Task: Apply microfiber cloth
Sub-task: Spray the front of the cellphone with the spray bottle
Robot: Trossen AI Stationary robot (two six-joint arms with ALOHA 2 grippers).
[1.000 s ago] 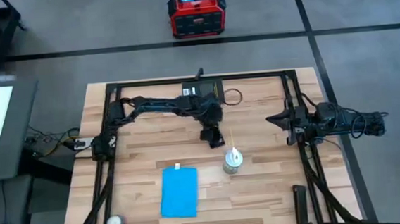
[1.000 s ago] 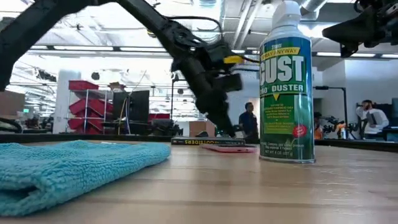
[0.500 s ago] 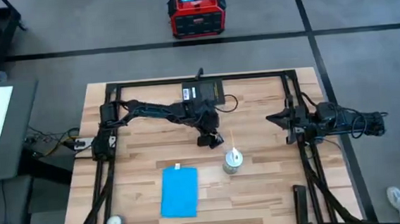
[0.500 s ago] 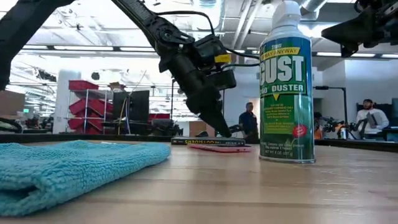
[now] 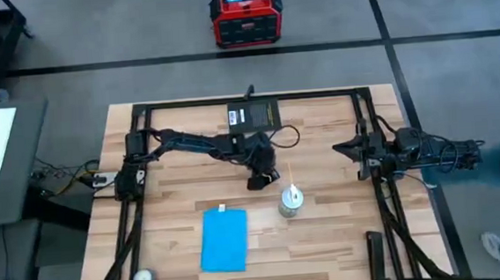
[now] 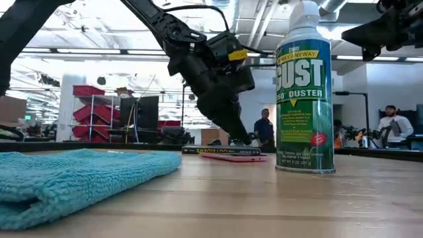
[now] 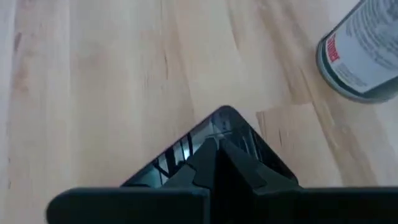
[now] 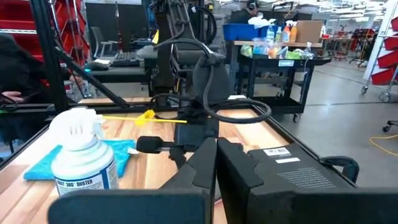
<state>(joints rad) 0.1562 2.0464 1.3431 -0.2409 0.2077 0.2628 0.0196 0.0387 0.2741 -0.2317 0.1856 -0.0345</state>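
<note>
The sky-blue rectangular microfiber cloth (image 5: 224,240) lies flat and untouched at the near side of the wooden tabletop (image 5: 328,240). Well apart from it, the left tool (image 5: 259,183) hangs low over a small flat phone (image 6: 234,157), fingers pressed together, just beside the green duster spray can (image 5: 289,200). The right tool (image 5: 356,148) waits at its edge, fingers together too.

Left arm stretched toward frame center, wrist pitched down, left claw (image 5: 259,183) fingers pressed together, tips low. Right arm folded at right edge, right claw (image 5: 346,149) fingers together.
</note>
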